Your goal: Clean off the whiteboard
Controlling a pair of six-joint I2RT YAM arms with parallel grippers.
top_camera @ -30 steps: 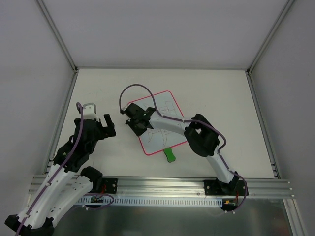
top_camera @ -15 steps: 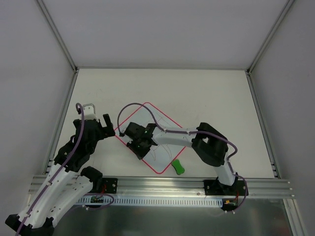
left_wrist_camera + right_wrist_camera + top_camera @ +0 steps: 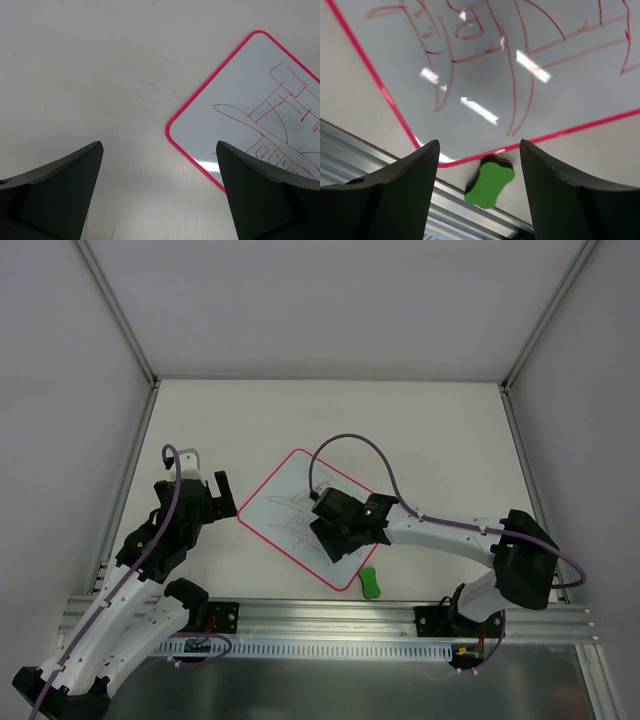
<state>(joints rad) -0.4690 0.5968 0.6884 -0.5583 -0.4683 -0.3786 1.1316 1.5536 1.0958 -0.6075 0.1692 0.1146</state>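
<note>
The whiteboard (image 3: 285, 508) lies slanted mid-table under my right gripper (image 3: 338, 538), spread wide and empty. The green piece (image 3: 370, 582) sits at the board's near corner, nearer that arm than my left gripper (image 3: 208, 472), also spread.

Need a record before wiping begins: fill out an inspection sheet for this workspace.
Surface: cream table, faint scuffs.
Job's things: whiteboard lying flat, turned cornerwise, red line drawings not yet erased.
Tool: small green eraser at the board's near corner.
Pincers: left pincer open, empty, over bare table left of the board; right pincer open, empty, over the board's near part.
Cables: purple cable loops above the board from the right arm; second purple cable runs along the left arm.
Surroundings: grey walls; metal rail along the near edge.
</note>
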